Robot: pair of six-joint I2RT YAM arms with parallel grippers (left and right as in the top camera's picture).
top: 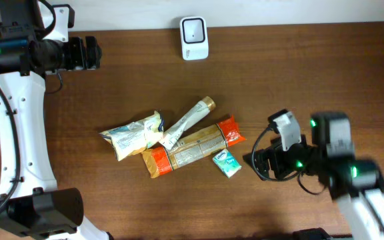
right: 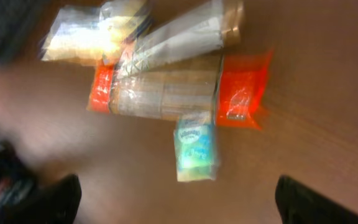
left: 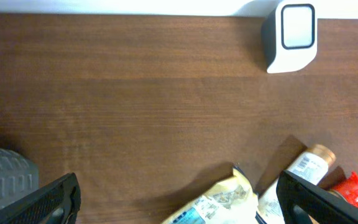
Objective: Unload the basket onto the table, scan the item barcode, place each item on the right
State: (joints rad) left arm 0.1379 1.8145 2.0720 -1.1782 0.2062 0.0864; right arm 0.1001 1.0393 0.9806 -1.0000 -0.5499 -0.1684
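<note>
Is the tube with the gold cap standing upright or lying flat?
Lying flat: the tube shows its full length from above, overlapping the orange packet.

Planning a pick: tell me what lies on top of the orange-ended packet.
The gold-capped tube lies across the upper edge of the orange-ended packet, and the strip beneath it is covered. The small teal packet meets the lower edge; whether they overlap is unclear.
</note>
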